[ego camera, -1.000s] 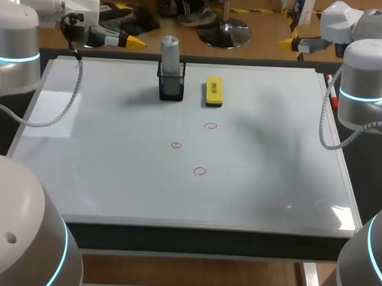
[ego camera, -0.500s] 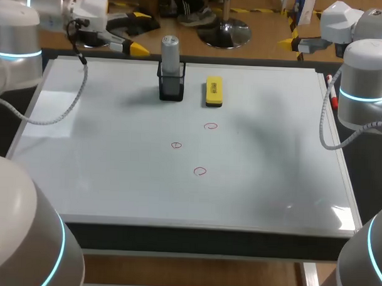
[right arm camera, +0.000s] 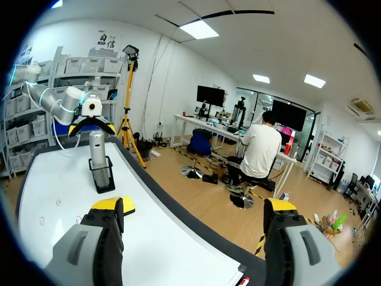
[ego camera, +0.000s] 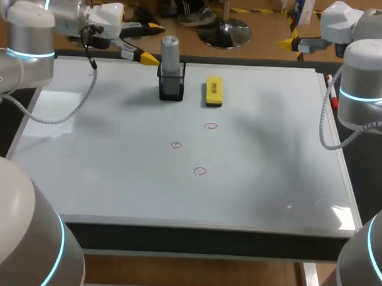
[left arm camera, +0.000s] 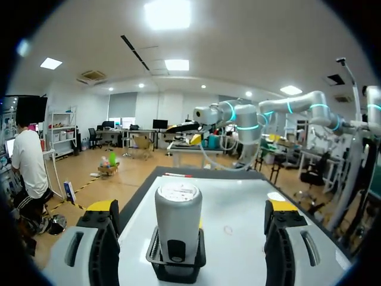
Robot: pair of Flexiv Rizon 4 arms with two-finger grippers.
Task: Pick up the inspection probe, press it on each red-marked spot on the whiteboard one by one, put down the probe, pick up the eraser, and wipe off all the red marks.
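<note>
Left tool [ego camera: 150, 44] — spread wide, pinching nothing, hanging over the far edge of the whiteboard [ego camera: 114, 172] just beside the probe [ego camera: 170, 53]. From the wrist: probe straight ahead, framed by the 2 yellow-tipped fingers [left arm camera: 100, 207] but apart from both. Standing upright in a black holder [ego camera: 171, 89] near the far edge, grey body poking well above the holder's rim.

Right tool [right arm camera: 195, 208] — also spread, with nothing in it, held off past the far right corner of the whiteboard, well apart from everything on it.

Yellow eraser [ego camera: 213, 92] lying flat just to the right of the holder, not touching. 3 small red circles [ego camera: 210, 126] drawn nearer the middle of the whiteboard in a loose zigzag, well apart from both tools. Whiteboard flat on the dark desk [ego camera: 194, 240]. Red pen [ego camera: 331, 91] lying along the whiteboard's right rim.
</note>
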